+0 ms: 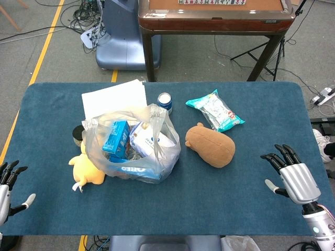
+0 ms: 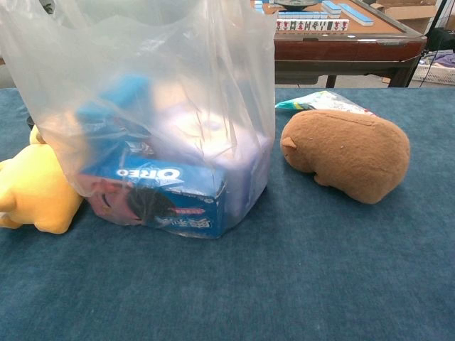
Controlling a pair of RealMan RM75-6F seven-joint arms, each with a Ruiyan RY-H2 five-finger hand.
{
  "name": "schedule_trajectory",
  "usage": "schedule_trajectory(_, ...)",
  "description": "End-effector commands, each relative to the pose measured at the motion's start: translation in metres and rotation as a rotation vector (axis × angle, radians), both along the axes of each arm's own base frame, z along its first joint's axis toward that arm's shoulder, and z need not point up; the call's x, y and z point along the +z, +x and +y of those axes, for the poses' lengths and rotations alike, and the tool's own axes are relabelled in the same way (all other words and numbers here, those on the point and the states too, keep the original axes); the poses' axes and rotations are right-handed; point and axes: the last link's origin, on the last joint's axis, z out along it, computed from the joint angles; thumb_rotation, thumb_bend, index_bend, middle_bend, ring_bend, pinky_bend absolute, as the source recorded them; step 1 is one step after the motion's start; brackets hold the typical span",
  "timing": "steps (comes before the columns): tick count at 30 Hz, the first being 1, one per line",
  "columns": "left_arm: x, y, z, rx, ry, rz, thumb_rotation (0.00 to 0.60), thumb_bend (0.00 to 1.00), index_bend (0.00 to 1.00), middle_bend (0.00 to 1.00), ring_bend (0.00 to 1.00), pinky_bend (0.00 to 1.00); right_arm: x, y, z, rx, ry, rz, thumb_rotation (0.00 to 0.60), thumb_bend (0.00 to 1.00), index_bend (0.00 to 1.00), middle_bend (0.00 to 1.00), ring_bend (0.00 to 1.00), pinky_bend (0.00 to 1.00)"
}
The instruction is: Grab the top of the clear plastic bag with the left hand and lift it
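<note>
A clear plastic bag [image 1: 137,146] stands left of centre on the blue table [image 1: 209,198], its open top crumpled and upright. Inside are a blue Oreo box [image 2: 170,199] and other blue and white packets. In the chest view the bag [image 2: 149,106] fills the upper left. My left hand [image 1: 9,185] hovers at the table's front left edge, fingers spread, well apart from the bag. My right hand [image 1: 293,175] sits at the front right, fingers spread, holding nothing. Neither hand shows in the chest view.
A yellow plush toy [image 1: 86,168] leans against the bag's left side. A brown plush [image 1: 210,145] lies to its right, with a teal snack packet [image 1: 215,111] behind. A white sheet [image 1: 114,99] and a small blue-lidded jar [image 1: 165,101] sit behind the bag.
</note>
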Motion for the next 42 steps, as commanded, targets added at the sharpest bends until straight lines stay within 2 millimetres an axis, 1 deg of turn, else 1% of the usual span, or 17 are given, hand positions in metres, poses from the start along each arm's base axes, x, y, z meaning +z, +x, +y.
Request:
schedule_trajectory(1, 0.000, -0.001, 0.001, 0.002, -0.003, -0.002, 0.600, 0.19, 0.22, 0.10, 0.05, 0.05, -0.001, 0.000, -0.001, -0.002, 0.003, 0.001, 0.600, 0.24, 0.26, 0.30, 0.08, 0.10)
schedule_trajectory(8, 0.001, 0.001, 0.003, -0.013, -0.014, -0.032, 0.600, 0.19, 0.22, 0.10, 0.05, 0.05, 0.000, 0.003, -0.004, 0.008, 0.001, 0.001, 0.600, 0.24, 0.26, 0.30, 0.08, 0.10)
schedule_trajectory(11, 0.004, 0.004, 0.009, -0.044, -0.024, -0.082, 0.600, 0.19, 0.22, 0.10, 0.05, 0.05, 0.002, 0.005, -0.004, 0.014, -0.007, 0.000, 0.600, 0.24, 0.26, 0.30, 0.08, 0.10)
schedule_trajectory(16, 0.014, 0.014, 0.027, -0.120, -0.057, -0.207, 0.600, 0.19, 0.21, 0.10, 0.05, 0.05, 0.001, 0.005, -0.002, 0.010, -0.002, -0.002, 0.600, 0.24, 0.26, 0.30, 0.08, 0.10)
schedule_trajectory(21, 0.027, 0.026, 0.048, -0.194, -0.105, -0.334, 0.600, 0.19, 0.16, 0.10, 0.05, 0.05, 0.002, 0.006, -0.001, 0.012, -0.007, -0.002, 0.600, 0.24, 0.26, 0.30, 0.08, 0.10)
schedule_trajectory(26, 0.036, 0.042, 0.072, -0.233, -0.191, -0.503, 0.600, 0.19, 0.15, 0.10, 0.05, 0.05, 0.003, 0.007, 0.000, 0.010, -0.007, -0.002, 0.600, 0.24, 0.26, 0.30, 0.08, 0.10)
schedule_trajectory(32, 0.041, 0.063, 0.097, -0.270, -0.290, -0.620, 0.596, 0.19, 0.14, 0.10, 0.05, 0.05, 0.004, 0.006, 0.003, 0.004, -0.014, -0.003, 0.600, 0.24, 0.26, 0.30, 0.08, 0.10)
schedule_trajectory(33, 0.041, 0.069, 0.102, -0.277, -0.310, -0.646, 0.591, 0.19, 0.14, 0.10, 0.05, 0.05, 0.005, 0.005, 0.003, 0.001, -0.016, -0.004, 0.600, 0.24, 0.26, 0.30, 0.08, 0.10)
schedule_trajectory(38, 0.040, 0.089, 0.117, -0.312, -0.389, -0.726, 0.509, 0.19, 0.15, 0.10, 0.05, 0.05, 0.006, 0.003, 0.005, -0.006, -0.020, -0.005, 0.600, 0.24, 0.26, 0.30, 0.08, 0.10)
schedule_trajectory(40, 0.039, 0.099, 0.120, -0.328, -0.422, -0.758, 0.449, 0.19, 0.16, 0.11, 0.06, 0.05, 0.006, 0.002, 0.005, -0.009, -0.022, -0.006, 0.600, 0.24, 0.26, 0.30, 0.08, 0.10)
schedule_trajectory(41, 0.039, 0.103, 0.121, -0.334, -0.436, -0.773, 0.428, 0.19, 0.17, 0.12, 0.07, 0.05, 0.006, 0.002, 0.006, -0.010, -0.023, -0.006, 0.600, 0.24, 0.26, 0.30, 0.08, 0.10)
schedule_trajectory(42, 0.038, 0.108, 0.123, -0.342, -0.454, -0.791, 0.423, 0.19, 0.18, 0.12, 0.08, 0.05, 0.006, 0.001, 0.006, -0.012, -0.024, -0.007, 0.600, 0.24, 0.26, 0.30, 0.08, 0.10)
